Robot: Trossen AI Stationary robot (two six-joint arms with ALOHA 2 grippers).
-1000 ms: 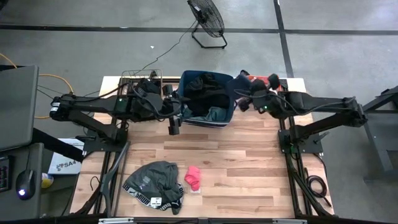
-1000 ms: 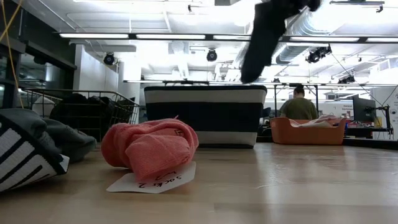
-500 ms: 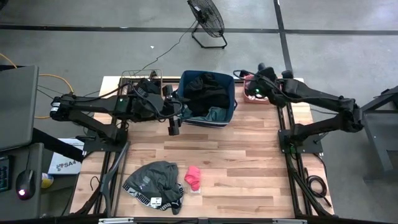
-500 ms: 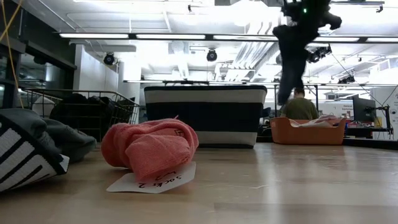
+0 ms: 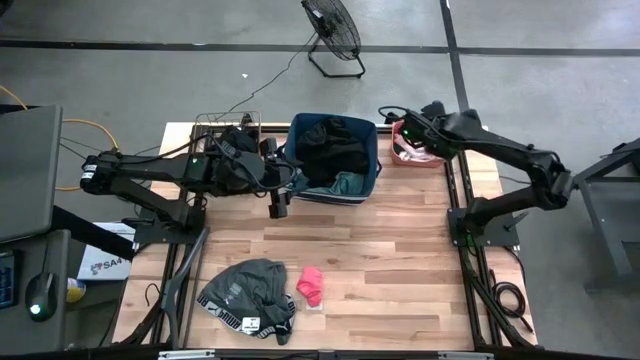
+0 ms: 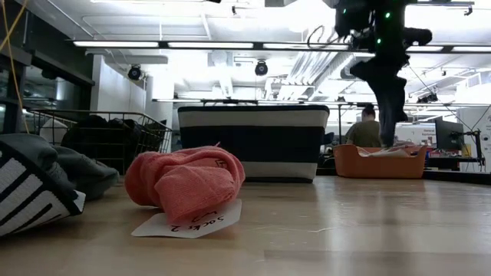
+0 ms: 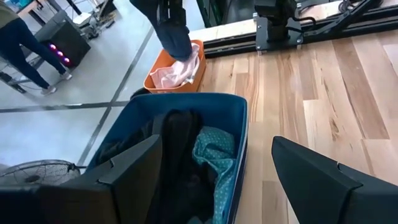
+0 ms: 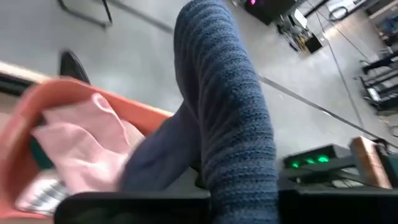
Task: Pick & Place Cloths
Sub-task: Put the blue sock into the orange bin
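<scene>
- Pale wooden plank table (image 5: 400,270) on a grey concrete floor; black pedestal fan (image 5: 332,30) behind it.
- Beyond the table in the low view: bright ceiling strip lights and a seated person (image 6: 367,130) at a far bench.
- Navy fabric bin (image 5: 372,165) at the back centre, filled with black and teal cloths (image 5: 332,150); black wire basket (image 6: 107,138) to its left, holding dark garments.
- Near the front edge: grey folded garment with a striped waistband (image 5: 245,290), just beside it a bright pink sock bundle (image 5: 312,285) with a paper label.
- Coral plastic tub (image 5: 408,155) at the back right, pale pink cloth (image 7: 177,70) inside.
- Right gripper (image 5: 412,133) above the tub, jaws clenched on a dark blue knitted sock (image 8: 230,112) hanging down towards the pink cloth.
- Left gripper (image 5: 280,205) just beside the bin's left front corner, jaws spread wide, grasping nothing.
</scene>
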